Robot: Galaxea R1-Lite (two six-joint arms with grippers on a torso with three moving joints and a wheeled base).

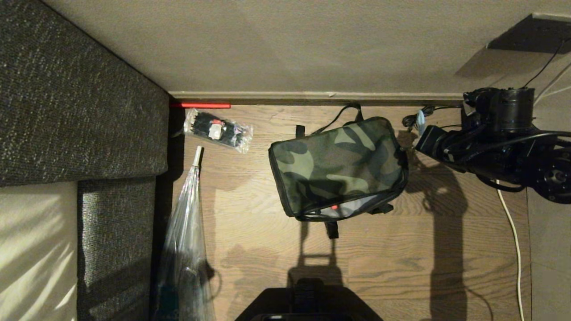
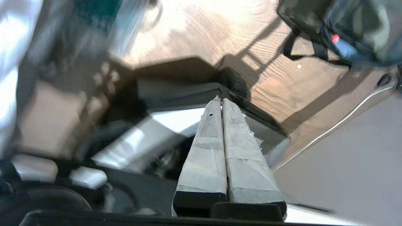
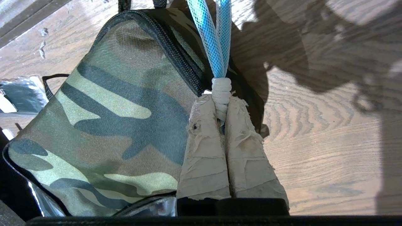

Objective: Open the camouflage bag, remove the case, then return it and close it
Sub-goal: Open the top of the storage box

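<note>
Plainly, the whole next move turns on the zipper line of the camouflage bag [image 1: 337, 167], which lies on the wooden floor [image 1: 250, 232] near the skirting at the wall, its long axis running across the robot's front and tilted a little. The right gripper [image 3: 221, 102] sits at the bag's right-hand end, its taped fingers [image 3: 201, 150] pressed together on a white-wrapped knot from which a blue mesh pull loop [image 3: 216, 37] runs; that loop appears to be the zipper pull, so the bag body lies to the left of this gripper and the zipper track [image 3: 176, 53] curves away along the lid edge. By my reading the zip is only partly run: the near edge gapes and shows a glossy sliver with a red dot [image 1: 334, 207], probably the case inside. The left gripper [image 2: 221, 102], jaws closed on nothing, hangs over the robot's own base, well apart from the bag, so the right arm is clearly nearer.
</note>
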